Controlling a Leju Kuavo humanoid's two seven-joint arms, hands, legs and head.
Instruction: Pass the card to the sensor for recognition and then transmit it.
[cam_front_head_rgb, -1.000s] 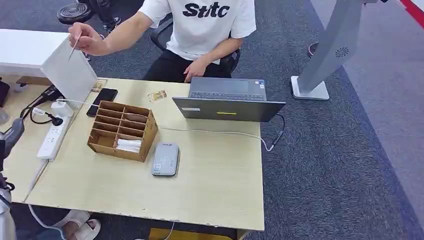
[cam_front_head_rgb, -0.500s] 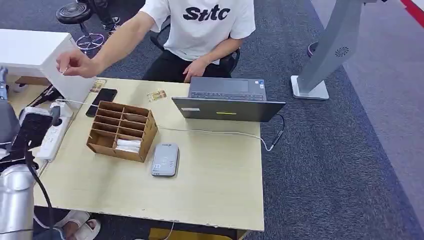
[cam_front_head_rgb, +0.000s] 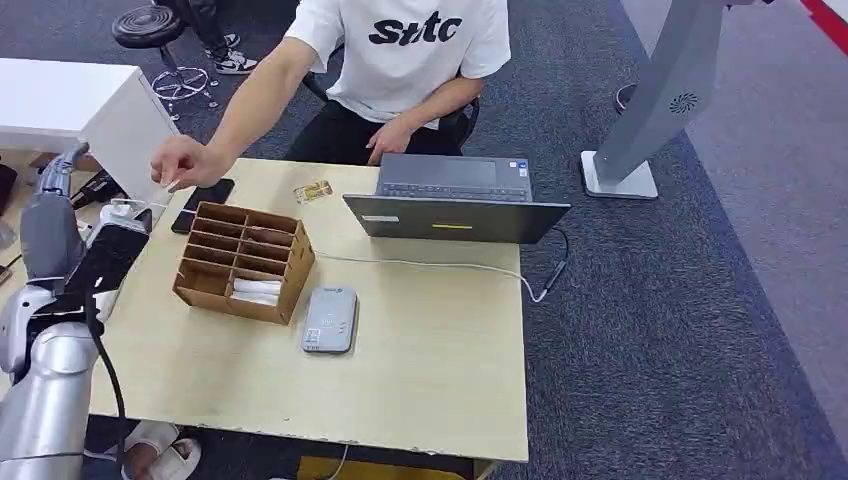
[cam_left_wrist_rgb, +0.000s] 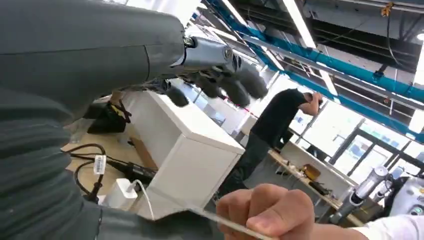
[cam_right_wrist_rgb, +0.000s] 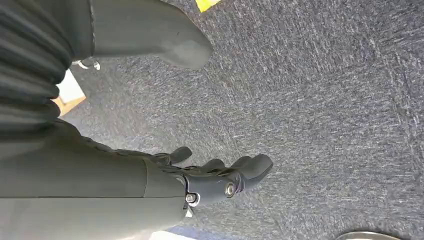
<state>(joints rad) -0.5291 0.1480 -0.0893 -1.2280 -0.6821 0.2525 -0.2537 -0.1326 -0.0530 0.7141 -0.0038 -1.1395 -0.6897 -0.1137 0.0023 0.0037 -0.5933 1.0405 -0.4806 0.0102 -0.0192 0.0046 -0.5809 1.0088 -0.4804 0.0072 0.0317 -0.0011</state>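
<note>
The card (cam_left_wrist_rgb: 220, 223), edge-on in the person's hand (cam_left_wrist_rgb: 267, 210), lies just beyond the empty, spread-fingered left hand (cam_left_wrist_rgb: 220, 82), seemingly pointing toward its palm.

Card (cam_left_wrist_rgb: 235, 226) — thin edge, cut off by frame; face unreadable.

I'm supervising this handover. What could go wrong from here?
The card is thin and edge-on in the person's hand, while the left hand is open and apart from it: a pinch might miss or drop it. Cables lie near that hand and could snag.
</note>
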